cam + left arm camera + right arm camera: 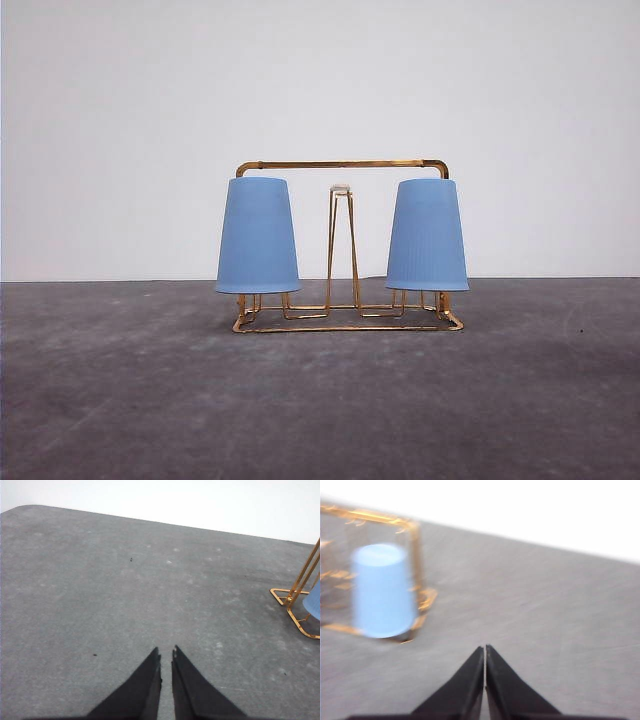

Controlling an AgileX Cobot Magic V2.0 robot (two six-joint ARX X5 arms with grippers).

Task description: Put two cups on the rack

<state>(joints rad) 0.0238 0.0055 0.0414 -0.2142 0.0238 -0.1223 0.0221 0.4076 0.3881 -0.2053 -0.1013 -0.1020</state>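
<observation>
Grey, faintly speckled tabletop (120, 400) runs back to a plain white wall (120, 120). On it, near the middle of the front view, stands 1 gold wire rack (342, 163) with an arched top bar and a flat wire base. It carries 2 light-blue ribbed cups, both upside down with the wide mouth facing down. The left cup (257, 236) sits at the rack's left end and the right cup (427, 235) at its right end, well apart from each other. Between them rises 1 narrow upright prong (341, 240) with a white tip, bare. Both cup rims hang just above the base wire, and thin gold wires show beneath each.

In the left wrist view, the left gripper (166, 652) has its 2 dark fingers almost together with a thin gap, holding nothing, above bare table, with a corner of the rack's base off to one side. In the blurred right wrist view, the right gripper (484, 648) has its fingers pressed together, holding nothing, apart from the racked cup.
</observation>
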